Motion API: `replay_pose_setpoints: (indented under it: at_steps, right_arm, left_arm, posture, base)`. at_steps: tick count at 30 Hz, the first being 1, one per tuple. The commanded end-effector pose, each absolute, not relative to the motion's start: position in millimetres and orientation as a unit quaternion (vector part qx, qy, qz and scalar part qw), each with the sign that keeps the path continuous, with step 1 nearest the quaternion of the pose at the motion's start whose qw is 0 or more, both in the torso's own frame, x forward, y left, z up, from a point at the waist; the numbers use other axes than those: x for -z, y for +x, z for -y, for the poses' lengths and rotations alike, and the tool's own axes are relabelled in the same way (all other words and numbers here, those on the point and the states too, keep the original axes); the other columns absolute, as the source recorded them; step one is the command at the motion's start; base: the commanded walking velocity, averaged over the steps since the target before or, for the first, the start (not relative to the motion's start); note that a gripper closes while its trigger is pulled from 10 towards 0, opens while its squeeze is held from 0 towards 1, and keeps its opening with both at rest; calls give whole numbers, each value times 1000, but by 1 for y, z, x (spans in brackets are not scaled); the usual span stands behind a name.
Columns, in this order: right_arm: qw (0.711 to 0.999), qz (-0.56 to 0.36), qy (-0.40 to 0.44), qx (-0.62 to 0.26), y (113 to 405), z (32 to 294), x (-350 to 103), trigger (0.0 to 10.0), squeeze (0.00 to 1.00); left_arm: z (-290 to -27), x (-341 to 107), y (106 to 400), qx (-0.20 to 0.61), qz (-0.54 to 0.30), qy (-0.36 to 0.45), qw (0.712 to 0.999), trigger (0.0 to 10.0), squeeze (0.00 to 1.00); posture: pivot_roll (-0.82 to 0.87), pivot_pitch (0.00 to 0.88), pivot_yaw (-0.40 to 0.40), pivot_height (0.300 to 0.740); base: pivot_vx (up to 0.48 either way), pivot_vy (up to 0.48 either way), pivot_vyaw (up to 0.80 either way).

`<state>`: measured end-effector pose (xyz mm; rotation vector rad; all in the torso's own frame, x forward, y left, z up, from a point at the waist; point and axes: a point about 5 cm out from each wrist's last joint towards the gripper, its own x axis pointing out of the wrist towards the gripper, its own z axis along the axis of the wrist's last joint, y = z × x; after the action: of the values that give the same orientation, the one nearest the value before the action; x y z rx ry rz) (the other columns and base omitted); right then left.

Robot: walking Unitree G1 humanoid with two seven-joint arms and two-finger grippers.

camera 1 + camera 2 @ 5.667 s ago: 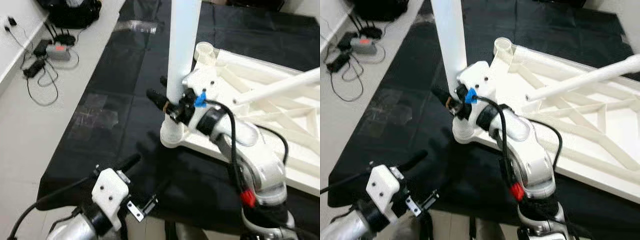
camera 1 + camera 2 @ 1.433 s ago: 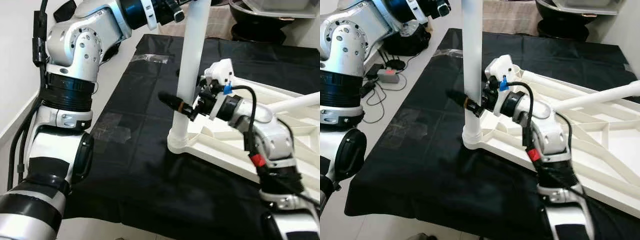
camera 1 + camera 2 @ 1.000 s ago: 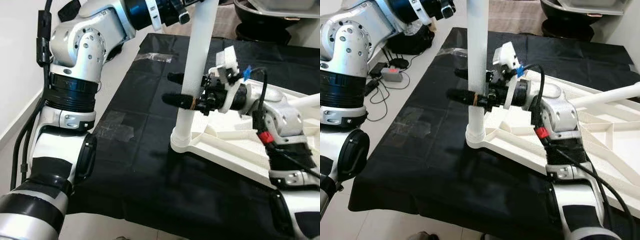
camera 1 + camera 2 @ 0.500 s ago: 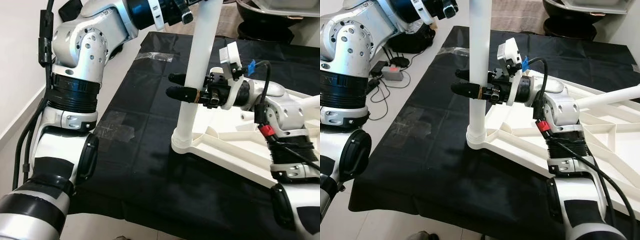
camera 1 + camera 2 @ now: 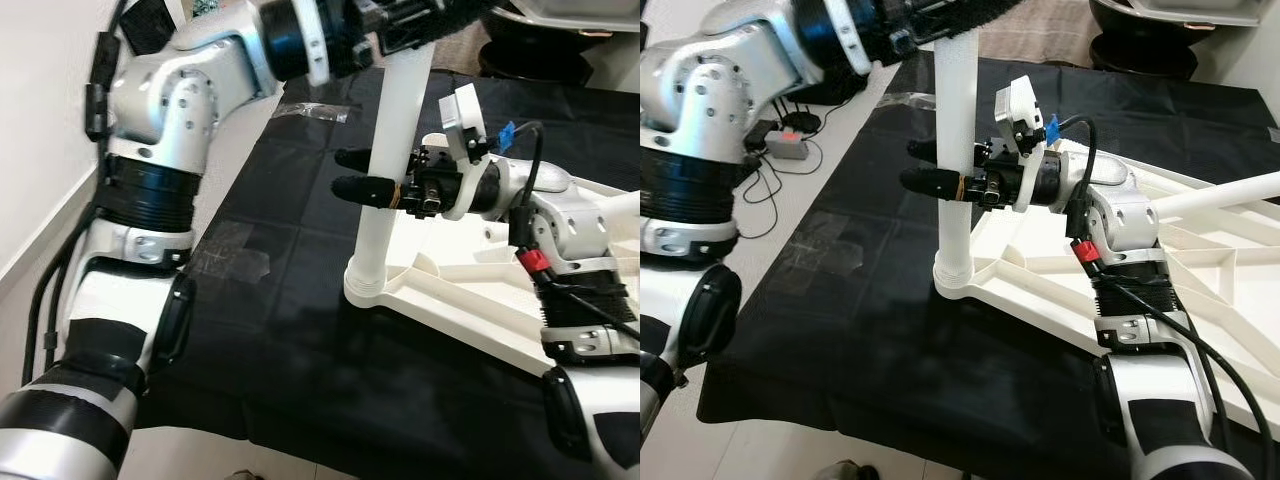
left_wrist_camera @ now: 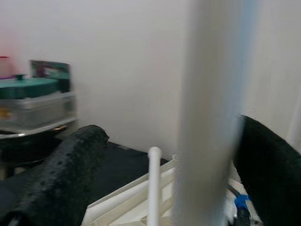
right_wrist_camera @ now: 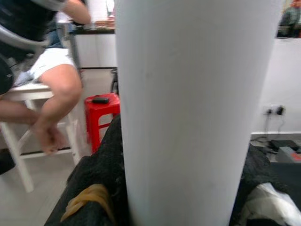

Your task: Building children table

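Note:
A white table leg (image 5: 374, 248) stands upright in a corner socket (image 5: 368, 291) of the white table top (image 5: 470, 318), which lies upside down on a black mat (image 5: 300, 340). My right gripper (image 5: 340, 173) is shut on the leg at mid-height, one black finger on each side; the right wrist view has the leg (image 7: 193, 117) pressed between the fingers (image 7: 99, 188). My left gripper (image 5: 432, 24) reaches across the top of the leg, open. In the blurred left wrist view the leg (image 6: 211, 117) stands between the fingers (image 6: 61, 179), with a gap on one side.
A second white leg (image 5: 1230, 190) slants over the table top at the right. Cables and a small box (image 5: 788, 146) lie on the floor at the left. A person (image 7: 51, 89) sits on a white stool beside a red stool (image 7: 99, 112). A dark tub (image 5: 1140, 45) stands behind the mat.
My left arm has swung right, bringing its gripper over the top of the leg. The right gripper holds the leg higher up than before. The leg stays in its socket.

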<state>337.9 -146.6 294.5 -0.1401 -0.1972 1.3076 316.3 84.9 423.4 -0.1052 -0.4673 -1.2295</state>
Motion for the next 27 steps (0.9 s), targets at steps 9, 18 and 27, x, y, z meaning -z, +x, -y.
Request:
replay_pose_setpoints:
  at_steps: [9, 18, 27]
  right_arm:
    - [979, -33, -101, -176, 302, 140, -205, 0, 0]
    - [988, -35, -99, -115, 303, 135, -189, 0, 0]
    - [992, -30, -82, -93, 308, 128, -197, 0, 0]
  left_arm:
    - [-133, -404, 285, 525, 202, -49, 826, 10000, 1000]
    - [-132, -389, 283, 516, 192, -61, 833, 10000, 1000]
    - [-133, -378, 280, 499, 184, -75, 843, 10000, 1000]
  posture:
    - [16, 148, -26, 740]
    - [-8, 123, -17, 740]
    - [-16, 111, -8, 740]
  base:
    - [0, 0, 0]
    - [0, 0, 0]
    - [0, 0, 0]
